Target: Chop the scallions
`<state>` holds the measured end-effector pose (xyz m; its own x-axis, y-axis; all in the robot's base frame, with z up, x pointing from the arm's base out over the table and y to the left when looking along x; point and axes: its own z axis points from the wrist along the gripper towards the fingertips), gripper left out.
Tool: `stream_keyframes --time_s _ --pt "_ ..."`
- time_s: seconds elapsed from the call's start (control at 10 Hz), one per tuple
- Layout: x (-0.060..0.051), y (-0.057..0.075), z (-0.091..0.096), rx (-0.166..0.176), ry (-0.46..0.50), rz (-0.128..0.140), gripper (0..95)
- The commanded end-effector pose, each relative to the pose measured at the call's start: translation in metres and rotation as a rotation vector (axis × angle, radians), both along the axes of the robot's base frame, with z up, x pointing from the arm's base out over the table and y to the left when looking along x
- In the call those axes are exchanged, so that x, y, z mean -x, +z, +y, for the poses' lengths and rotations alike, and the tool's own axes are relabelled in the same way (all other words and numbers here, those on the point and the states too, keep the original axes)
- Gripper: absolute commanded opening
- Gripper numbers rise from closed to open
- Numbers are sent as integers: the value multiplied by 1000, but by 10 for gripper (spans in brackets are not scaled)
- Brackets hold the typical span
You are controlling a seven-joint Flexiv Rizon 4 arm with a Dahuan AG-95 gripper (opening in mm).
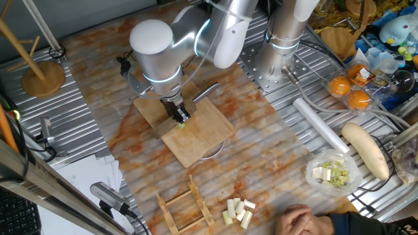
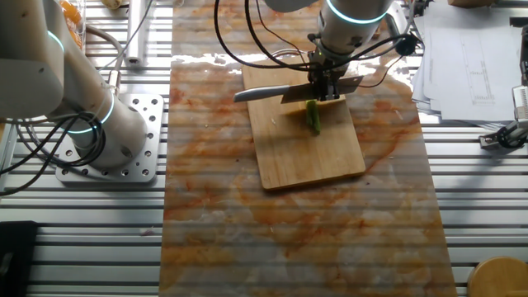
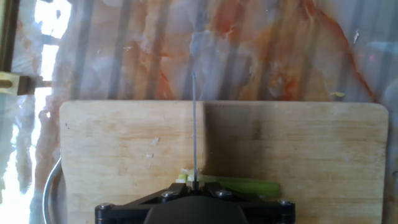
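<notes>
A short scallion stalk (image 2: 313, 115) lies on a wooden cutting board (image 2: 309, 157), close to the board's far edge in the other fixed view and roughly midway along that edge. The stalk is bright green along most of its length and fades to a pale, whitish green at one end; in the hand view (image 3: 239, 184) it runs along the bottom of the picture, with the pale end at the left, where it looks frayed or split into a few small pieces. The gripper (image 2: 327, 81) hangs directly above the stalk and is closed on a knife (image 2: 285, 91), whose silver blade lies crosswise over the board. In the hand view the blade (image 3: 194, 130) appears edge-on as a thin vertical line, crossing the stalk near its pale end; whether the edge touches the stalk cannot be told. The board sits on a marbled orange and white mat (image 2: 289, 239) covering the table, near the middle of the mat. In one fixed view, a cluster of pale cream cylindrical chunks (image 1: 238, 210) lies near the mat's front edge, and a clear bowl (image 1: 334, 173) of whitish-green bits and white cubes stands off to the right.
</notes>
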<state>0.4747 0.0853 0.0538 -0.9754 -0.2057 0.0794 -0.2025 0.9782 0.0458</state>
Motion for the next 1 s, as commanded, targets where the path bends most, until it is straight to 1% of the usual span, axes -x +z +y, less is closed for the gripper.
stream_keyframes --time_s 0.1,0.2,0.3,0.4,0.5,0.6,0.7,0.8,0.9,1.0 --pt "-2 -2 -1 3 0 -2 0" --pt "-5 -8 -1 5 -1 -8 0" --pt "-13 -26 1 3 -8 -35 0" --pt "-21 -38 7 4 -26 -43 0" --pt "-26 -44 12 13 -35 -37 0" --pt "-27 -44 12 18 -30 -38 0" --pt "-24 -39 9 35 -8 -33 0" --pt "-18 -24 2 29 19 -19 0" --pt "-16 -14 -2 12 24 -10 0" --pt "-14 -1 -4 -15 12 7 0"
